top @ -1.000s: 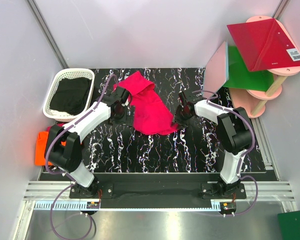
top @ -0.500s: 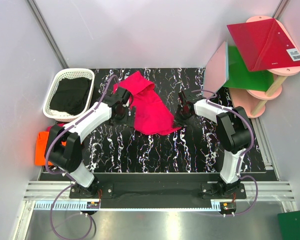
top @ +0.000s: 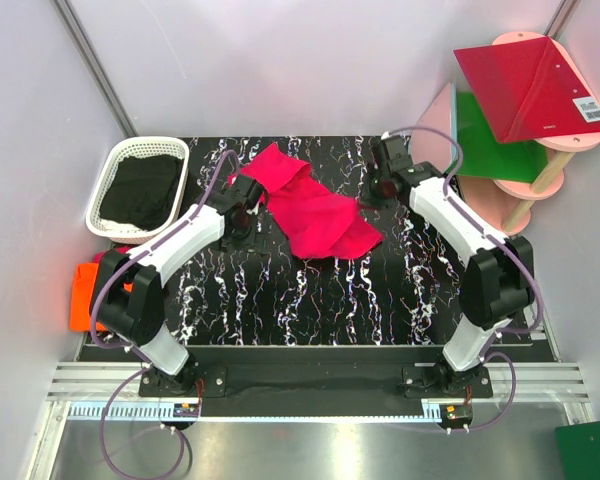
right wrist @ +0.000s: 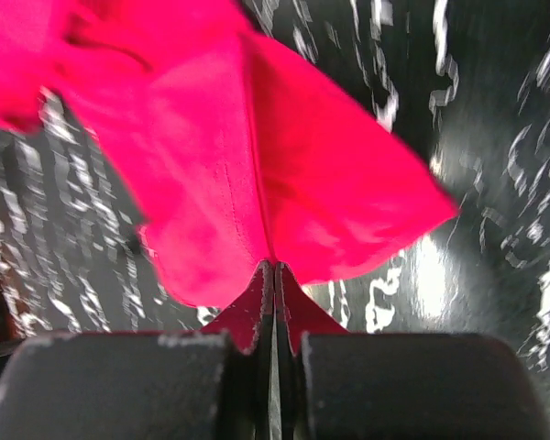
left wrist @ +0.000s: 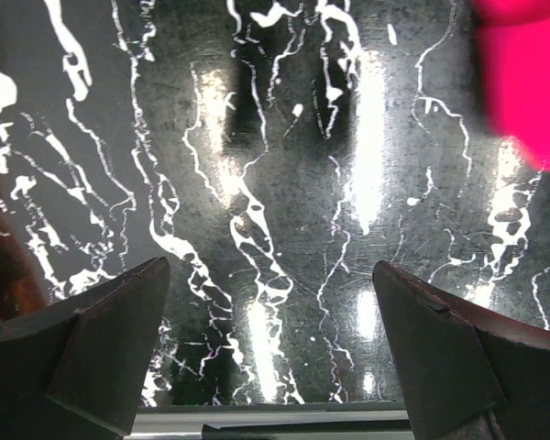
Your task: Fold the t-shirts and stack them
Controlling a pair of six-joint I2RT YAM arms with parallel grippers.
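1. My right gripper [right wrist: 273, 268] is clamped tight, jaws pressed flat together on a fold of the pink shirt [top: 315, 215]. The cloth fans out from the pinch, right in front of my wrist camera.
2. Seen from above, that shirt sprawls crumpled across the back middle of the table [top: 310, 300]. One end lies by my left gripper [left wrist: 268, 275], and the other is drawn toward my right fingers at the back right.
3. My left fingers are spread wide over bare tabletop with nothing between them. Pink cloth peeks into the upper right corner of that wrist view, apart from both fingers.
4. The orange shirt [top: 80, 295] sits off the table's left edge, partly hidden behind my left arm.
5. The white basket [top: 113, 180] stands at the back left corner with a dark cloth [top: 140, 190] inside.
6. The red panel [top: 530, 85] and green panel [top: 490, 148] rest on the stand at far right, well apart from the pink shirt.
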